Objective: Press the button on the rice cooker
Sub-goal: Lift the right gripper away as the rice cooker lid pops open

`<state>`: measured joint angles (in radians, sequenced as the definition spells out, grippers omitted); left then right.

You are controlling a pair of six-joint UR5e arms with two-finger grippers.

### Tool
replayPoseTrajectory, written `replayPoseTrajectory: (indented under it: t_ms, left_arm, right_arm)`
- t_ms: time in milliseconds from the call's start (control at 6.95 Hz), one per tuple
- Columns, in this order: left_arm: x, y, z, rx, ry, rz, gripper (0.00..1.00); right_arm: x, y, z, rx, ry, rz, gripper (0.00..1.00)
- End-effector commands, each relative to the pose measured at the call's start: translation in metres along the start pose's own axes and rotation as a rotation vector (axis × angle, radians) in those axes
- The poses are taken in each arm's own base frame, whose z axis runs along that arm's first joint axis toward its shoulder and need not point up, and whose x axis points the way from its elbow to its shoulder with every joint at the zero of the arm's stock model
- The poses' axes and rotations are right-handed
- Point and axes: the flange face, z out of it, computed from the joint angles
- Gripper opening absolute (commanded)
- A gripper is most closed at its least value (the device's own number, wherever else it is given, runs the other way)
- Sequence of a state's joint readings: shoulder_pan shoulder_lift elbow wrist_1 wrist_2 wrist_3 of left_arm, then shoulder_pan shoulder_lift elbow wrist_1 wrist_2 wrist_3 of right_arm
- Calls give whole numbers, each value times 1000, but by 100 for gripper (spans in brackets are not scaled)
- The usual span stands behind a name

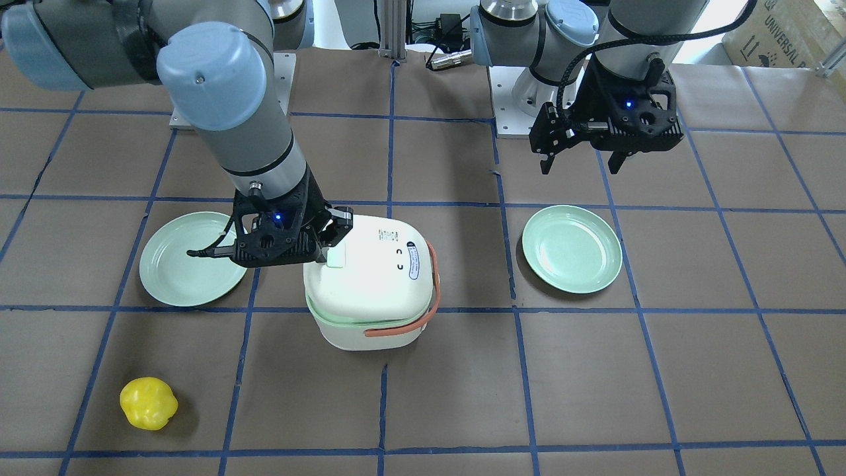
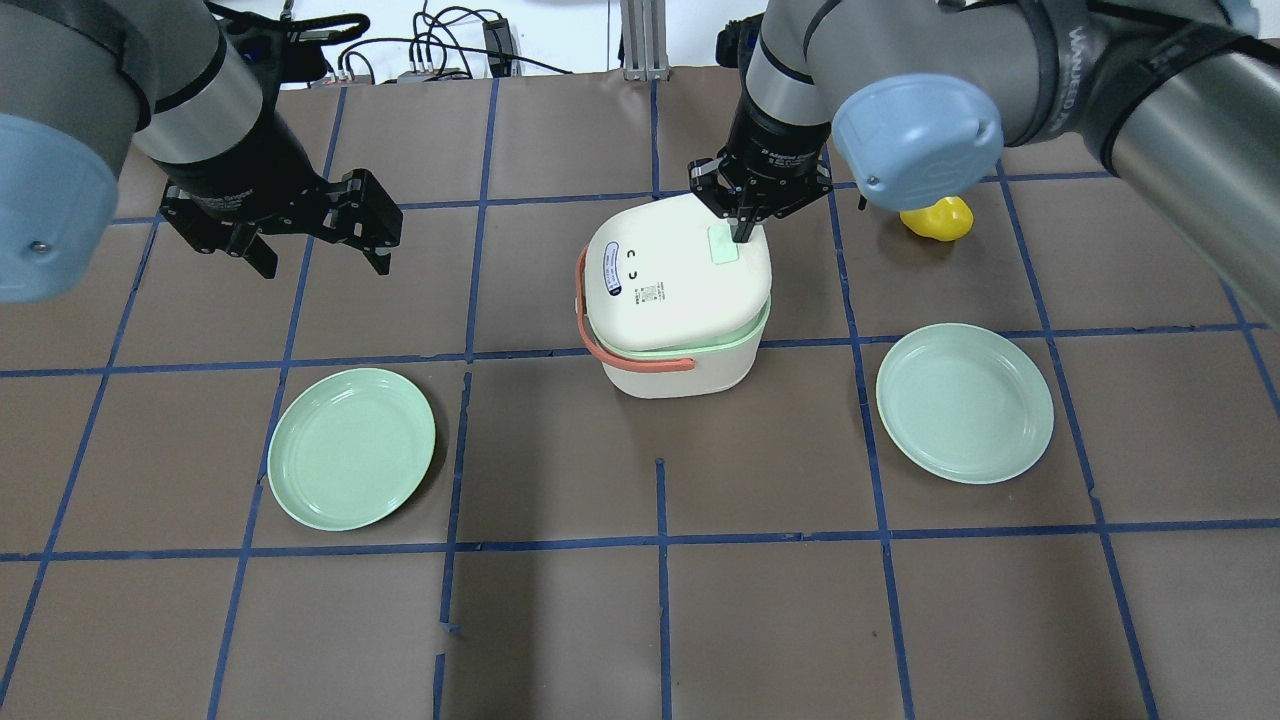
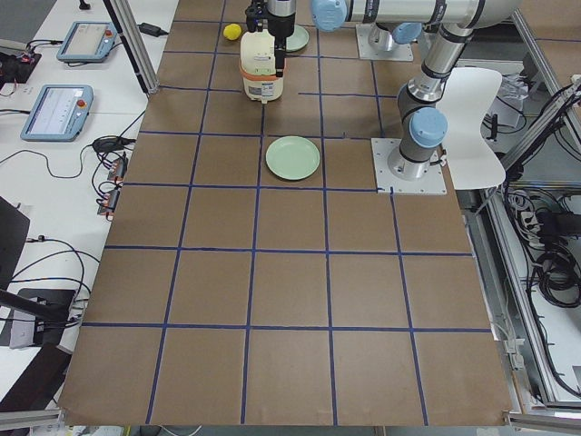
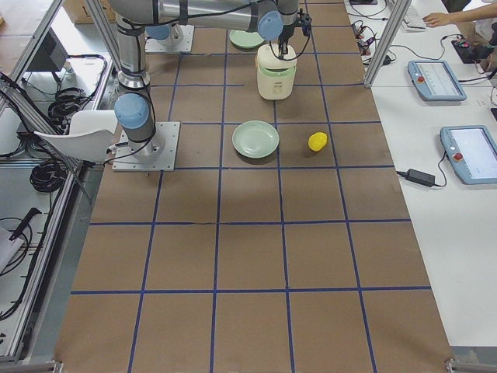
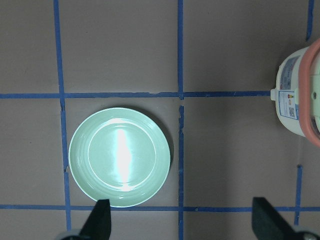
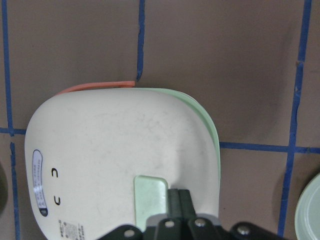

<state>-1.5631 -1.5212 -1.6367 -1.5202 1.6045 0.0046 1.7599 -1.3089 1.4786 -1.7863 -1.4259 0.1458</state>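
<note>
Overhead exterior showed the right gripper (image 2: 741, 236), jaws clenched together, its tip at the edge of the pale green rectangular button (image 2: 721, 246) atop the white rounded rice cooker (image 2: 670, 290), mid-table. The left gripper (image 2: 325, 262) hung released, well apart.

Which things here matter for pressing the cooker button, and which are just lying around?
In the job: cooker, button, right gripper (shut, tip at the button).
Lying about: left plate, right plate, yellow pepper, left gripper (open, off to the side).
</note>
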Motion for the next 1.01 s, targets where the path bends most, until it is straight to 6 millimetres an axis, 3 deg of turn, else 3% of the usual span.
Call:
replayPoseTrajectory:
  t_ms: [0,144,576,720,864]
  left_arm:
    - [0,0,0,0,0,0,100]
    - [0,0,0,0,0,0,100]
    - [0,0,0,0,0,0,100]
    - [0,0,0,0,0,0,100]
    - [0,0,0,0,0,0,100]
  right_arm:
    - [1,-6,-48,33,7,4,67]
    - [16,-10,-70,56,9,-17,100]
    - [98,-7,-153,149,17,120,100]
    - [115,-6,-161,163,22,149,100]
    - [125,-5,-157,148,29,116,100]
